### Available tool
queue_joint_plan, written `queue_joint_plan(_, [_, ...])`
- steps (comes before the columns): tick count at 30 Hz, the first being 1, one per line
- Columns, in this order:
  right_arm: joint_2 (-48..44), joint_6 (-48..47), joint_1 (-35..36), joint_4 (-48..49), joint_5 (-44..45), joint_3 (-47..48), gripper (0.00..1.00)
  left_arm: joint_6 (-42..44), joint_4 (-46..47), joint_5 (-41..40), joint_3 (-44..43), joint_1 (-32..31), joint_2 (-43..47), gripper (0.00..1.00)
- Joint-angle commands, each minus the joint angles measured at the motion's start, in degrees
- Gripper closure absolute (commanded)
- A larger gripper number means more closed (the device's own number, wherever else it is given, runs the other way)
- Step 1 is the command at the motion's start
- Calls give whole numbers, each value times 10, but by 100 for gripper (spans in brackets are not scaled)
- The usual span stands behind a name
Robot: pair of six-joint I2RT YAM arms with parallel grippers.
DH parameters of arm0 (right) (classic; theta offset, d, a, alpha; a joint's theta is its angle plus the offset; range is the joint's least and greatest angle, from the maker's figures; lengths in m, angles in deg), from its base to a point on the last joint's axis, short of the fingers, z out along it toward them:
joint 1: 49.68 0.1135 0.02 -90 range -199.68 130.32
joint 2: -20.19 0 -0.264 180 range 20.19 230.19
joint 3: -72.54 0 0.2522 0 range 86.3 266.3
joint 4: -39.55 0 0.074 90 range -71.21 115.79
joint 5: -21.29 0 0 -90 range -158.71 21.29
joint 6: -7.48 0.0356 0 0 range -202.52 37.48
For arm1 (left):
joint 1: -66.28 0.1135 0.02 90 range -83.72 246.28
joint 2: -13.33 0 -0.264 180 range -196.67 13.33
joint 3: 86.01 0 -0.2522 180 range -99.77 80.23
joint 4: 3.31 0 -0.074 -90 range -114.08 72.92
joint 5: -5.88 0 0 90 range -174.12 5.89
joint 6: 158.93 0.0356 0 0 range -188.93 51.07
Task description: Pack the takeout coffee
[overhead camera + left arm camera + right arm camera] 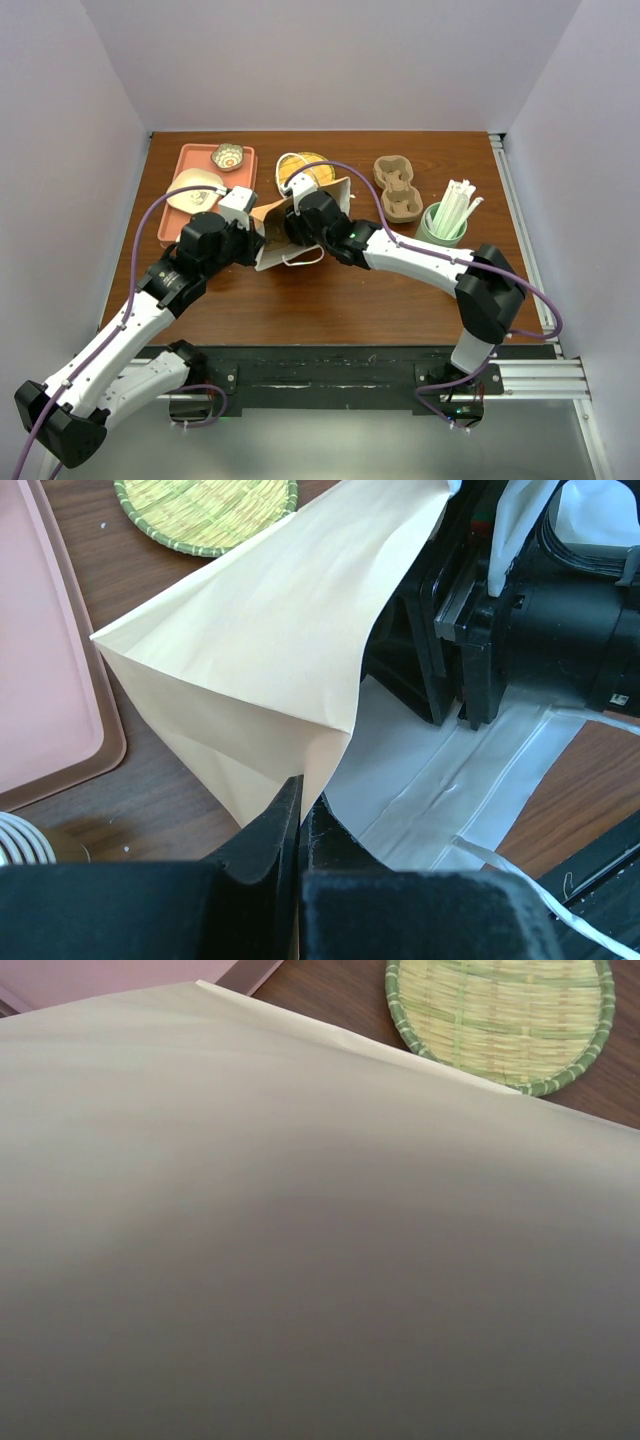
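The takeout coffee is hidden in every view. A tan paper bag (270,235) lies on its side mid-table, mouth facing right. My left gripper (300,805) is shut on a corner of the bag's (270,630) upper flap and holds it raised. My right gripper (297,222) reaches into the bag's mouth from the right. Its black body (520,620) shows under the lifted flap, but the fingertips are covered. The right wrist view is filled almost wholly by the bag's paper (300,1260).
A pink tray (195,158) at the back left holds a small bowl (228,156) and a cream paper item (195,187). A woven basket (300,165) sits behind the bag. A cardboard cup carrier (397,188) and a green cup of straws (443,222) stand at the right.
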Motion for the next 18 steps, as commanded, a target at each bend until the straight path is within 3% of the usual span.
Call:
queue_joint_plan(1, [11, -12, -2, 9, 11, 14, 73, -15, 8, 12, -16, -3, -1, 100])
queue_joint_plan(13, [-26, -19, -2, -2, -12, 13, 100, -19, -4, -1, -16, -3, -6, 100])
queue_joint_plan(18, [-44, -14, -2, 2, -14, 6, 100, -19, -10, -7, -14, -3, -10, 100])
